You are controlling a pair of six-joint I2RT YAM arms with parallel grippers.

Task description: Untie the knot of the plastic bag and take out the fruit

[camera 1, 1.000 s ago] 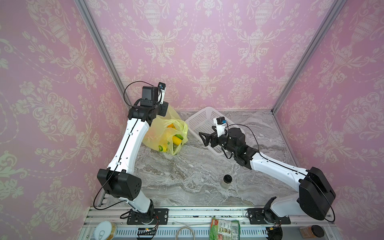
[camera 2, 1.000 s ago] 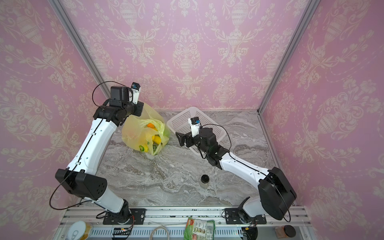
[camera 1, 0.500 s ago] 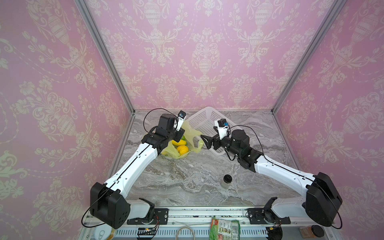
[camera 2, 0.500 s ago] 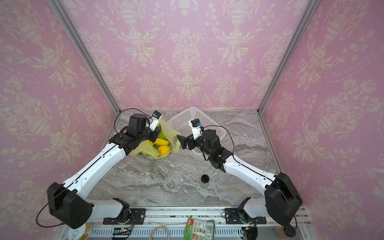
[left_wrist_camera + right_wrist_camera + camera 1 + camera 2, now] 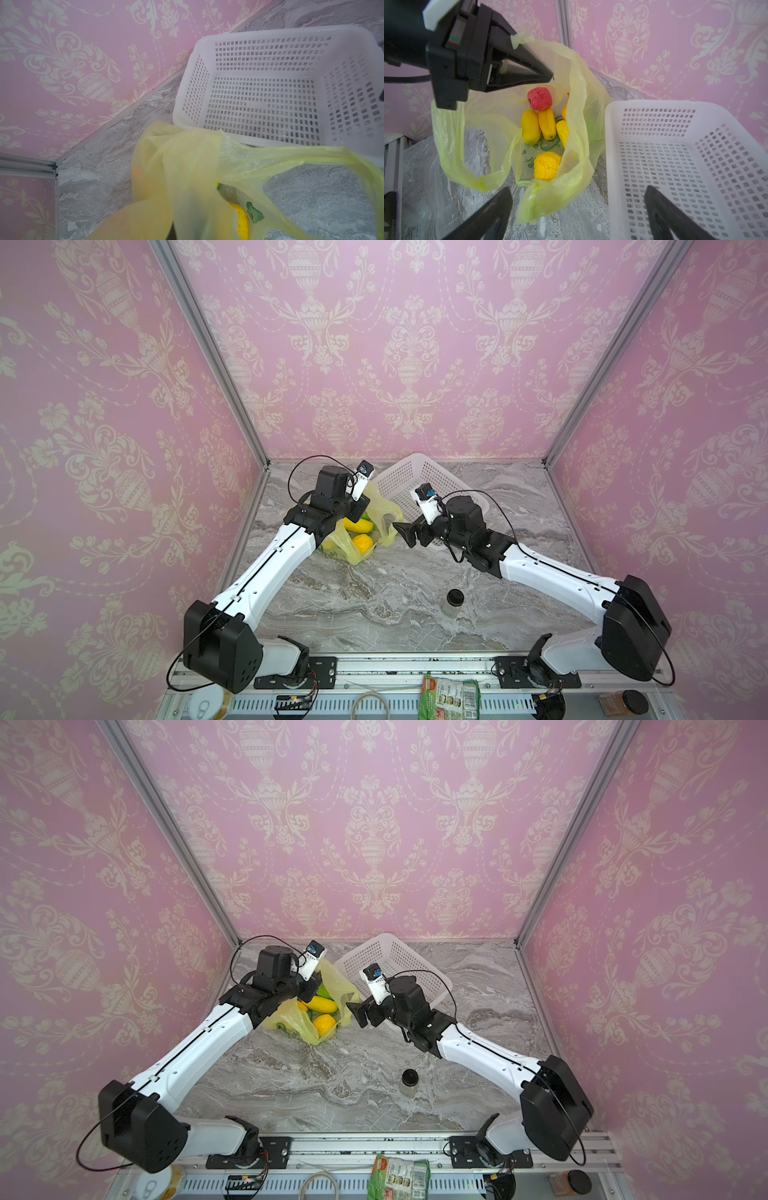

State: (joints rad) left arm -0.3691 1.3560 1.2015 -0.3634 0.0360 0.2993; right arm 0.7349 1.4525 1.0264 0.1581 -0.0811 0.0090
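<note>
The plastic bag (image 5: 579, 124) sits open just beside the white basket (image 5: 654, 104), no knot showing, its fruit (image 5: 547, 166) pooled inside. The left gripper (image 5: 548, 76) is clamped on the bag's rim, on the side away from the basket. The right gripper (image 5: 405, 534) hangs before the mouth, jaws wide apart. Likely trouble: thin film slipping from that pinch and collapsing over the fruit, or wide jaws snagging loose plastic.

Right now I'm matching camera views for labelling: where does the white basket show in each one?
In a top view: white basket at the back, centre.
In a top view: basket likewise back centre.
Left wrist: basket just beyond the plastic bag.
Right wrist: basket beside the bag.
Shared landmark: the bag, next to it everywhere.
</note>
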